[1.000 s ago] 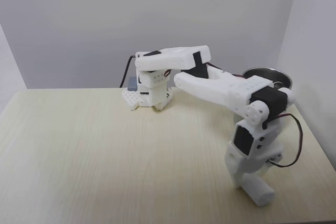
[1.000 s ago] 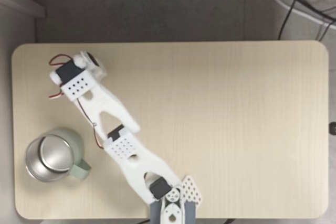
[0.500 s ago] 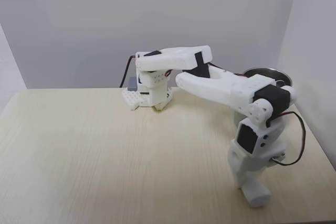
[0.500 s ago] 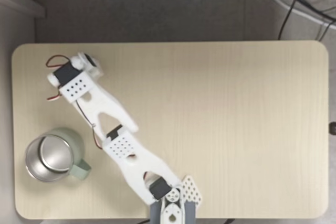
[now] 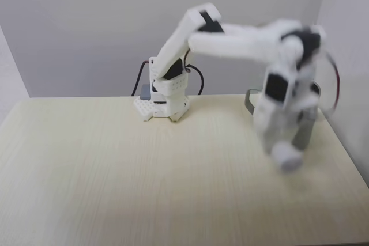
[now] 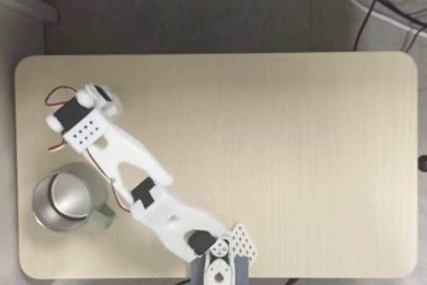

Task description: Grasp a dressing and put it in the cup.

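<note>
Gripper: the gripper [image 5: 286, 155] hung in the air above the table, pointing down, badly smeared by motion blur in the fixed view from the front. In the fixed view from above its tip [image 6: 107, 100] sat near the table's left side, past the cup toward the far edge.

Grip: a white rounded lump showed at the very tip; that looked like the dressing [image 5: 287, 156], clamped in the fingers, though the blur kept the jaws themselves from being read clearly.

Dressing: up off the tabletop at the gripper's end, beside the cup in the front view, not inside it.

Wrist and forearm: the black-and-white wrist block [image 6: 75, 123] was just above the cup in the top view; red wires looped off it to the left.

Arm: the white arm [image 6: 137, 165] ran on a diagonal from the base up to the left, with the elbow raised high in the front view.

Cup: the cup [image 6: 61, 199] stood upright near the table's left edge in the top view, steel inside facing up, handle pointing right toward the arm. In the front view it was partly hidden behind the gripper.

Base: the base [image 5: 162, 104] sat at the table's back edge in the front view.

Table: the table [image 6: 293, 165] was pale wood grain with rounded corners.
</note>
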### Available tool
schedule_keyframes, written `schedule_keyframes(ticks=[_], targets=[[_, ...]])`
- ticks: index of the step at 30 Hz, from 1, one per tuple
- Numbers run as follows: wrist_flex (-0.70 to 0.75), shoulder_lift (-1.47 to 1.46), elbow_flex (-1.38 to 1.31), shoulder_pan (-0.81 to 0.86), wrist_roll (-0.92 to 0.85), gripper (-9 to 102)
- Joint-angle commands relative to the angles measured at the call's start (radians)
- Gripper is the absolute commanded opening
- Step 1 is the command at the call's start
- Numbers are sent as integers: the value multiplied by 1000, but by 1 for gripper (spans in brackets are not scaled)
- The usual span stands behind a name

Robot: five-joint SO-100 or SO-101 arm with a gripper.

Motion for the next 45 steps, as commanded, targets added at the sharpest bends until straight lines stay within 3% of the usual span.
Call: schedule_keyframes(ticks=[1, 9, 17, 36, 40, 45], targets=[[40, -273, -104, -55, 26, 0], [40, -701, -318, -301, 129, 0], [37, -712, -367, -489, 258, 0], [-169, -554, -529, -522, 364, 1], [-170, -555, -529, -514, 391, 20], [-161, -555, -528, -518, 408, 27]])
